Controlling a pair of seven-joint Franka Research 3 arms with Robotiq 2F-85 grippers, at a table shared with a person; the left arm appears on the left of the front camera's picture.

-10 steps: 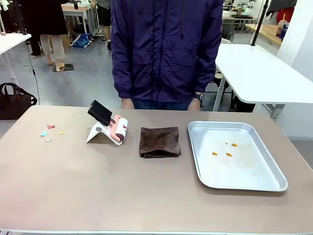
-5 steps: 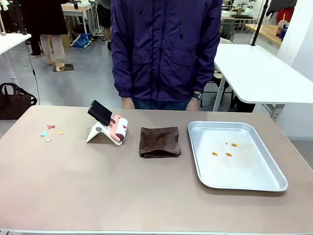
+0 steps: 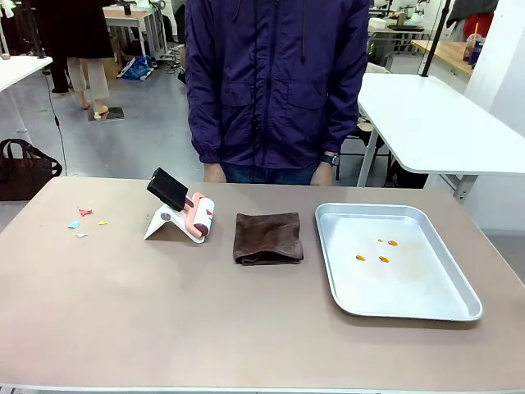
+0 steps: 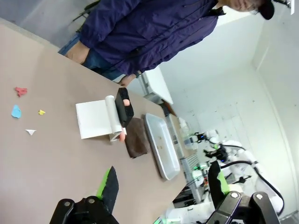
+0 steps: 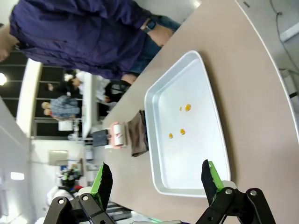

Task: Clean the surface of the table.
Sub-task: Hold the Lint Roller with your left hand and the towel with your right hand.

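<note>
The brownish-taupe table (image 3: 164, 312) carries small coloured paper scraps (image 3: 85, 220) at its far left. A lint roller with a black handle (image 3: 182, 207) rests on a white stand near the middle, beside a folded dark brown cloth (image 3: 267, 238). The left wrist view takes in the scraps (image 4: 21, 109), the roller (image 4: 119, 112) and the cloth (image 4: 136, 143) from high above the table, past my left gripper (image 4: 163, 184), which is open and holds nothing. My right gripper (image 5: 156, 179) is open and bare too, held up off to the side of the silver tray (image 5: 205, 154).
A silver metal tray (image 3: 410, 291) with small orange specks (image 3: 374, 251) lies on the right of the table. A person in a purple jacket (image 3: 275, 82) stands at the far edge. A white table (image 3: 443, 123) stands behind on the right, a dark bag (image 3: 25, 168) on the floor at left.
</note>
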